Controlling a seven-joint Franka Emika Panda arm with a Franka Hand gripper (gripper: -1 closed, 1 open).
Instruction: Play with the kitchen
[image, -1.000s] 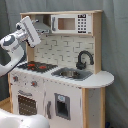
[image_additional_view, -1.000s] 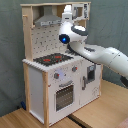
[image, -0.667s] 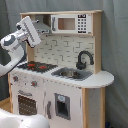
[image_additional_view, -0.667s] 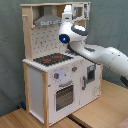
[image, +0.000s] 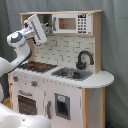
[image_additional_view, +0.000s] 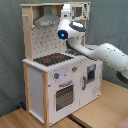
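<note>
The kitchen (image: 65, 92) is a toy of white panels and pale wood. On its counter I see a black-red hob (image: 37, 66), a sink (image: 70, 73) and a black tap (image: 84, 59); an oven door (image: 27, 102) is below. A microwave (image: 72, 22) sits in the top shelf beside a grey hood (image_additional_view: 47, 21). My gripper (image: 45, 30) is raised in front of the upper shelf, left of the microwave and high above the hob. In the second exterior view the gripper (image_additional_view: 66, 10) points up at the shelf, above the hob (image_additional_view: 52, 59).
A grey curtain (image: 115, 50) hangs behind the kitchen. The kitchen stands on a wooden surface (image_additional_view: 102, 110). My white arm (image_additional_view: 107, 52) reaches in from the second exterior view's right, across the counter. A white rounded robot part (image: 22, 121) fills the first exterior view's bottom left.
</note>
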